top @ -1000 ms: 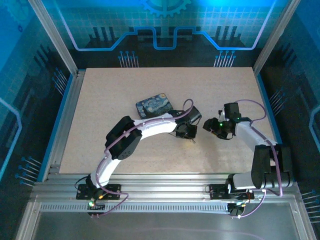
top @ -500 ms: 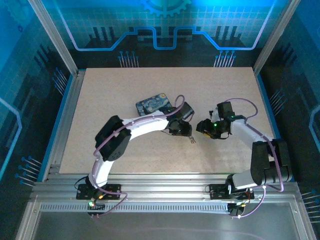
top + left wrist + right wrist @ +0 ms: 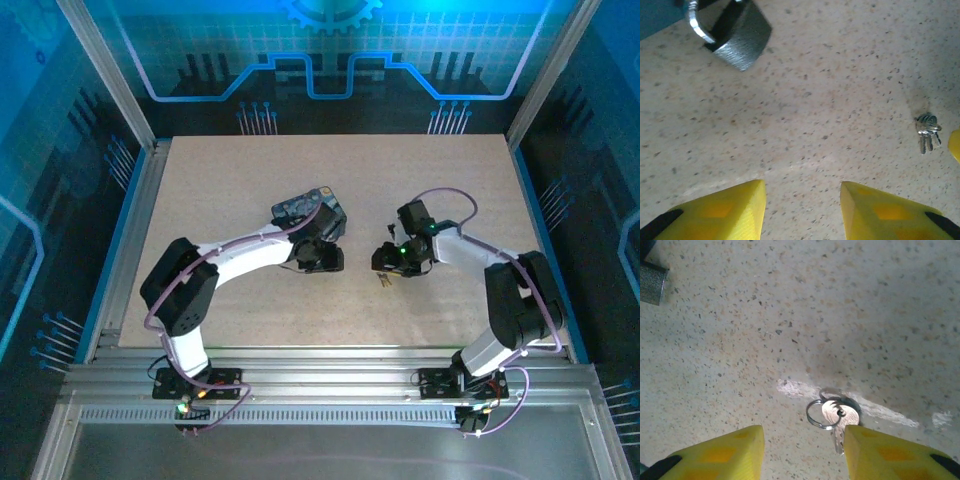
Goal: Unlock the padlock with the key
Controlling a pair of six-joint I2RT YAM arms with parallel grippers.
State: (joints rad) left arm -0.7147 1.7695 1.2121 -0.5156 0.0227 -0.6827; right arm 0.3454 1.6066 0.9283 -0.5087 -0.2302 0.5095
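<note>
Padlock [image 3: 735,35] lies just beside the patterned box [image 3: 295,210], left of the key [image 3: 839,419]. My left gripper [image 3: 801,189] and right gripper [image 3: 804,430] are both spread, empty. The key seems flat on the table, so I risk pinching its ring or skidding it away.

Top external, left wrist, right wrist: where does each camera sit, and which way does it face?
Top external: above and behind, looking down at the table; left arm and right arm show.
Left wrist: on the left arm, facing down at the padlock; left claw open.
Right wrist: on the right arm, facing down at the key; right claw open.
Shared: both wrist views show padlock and key.
</note>
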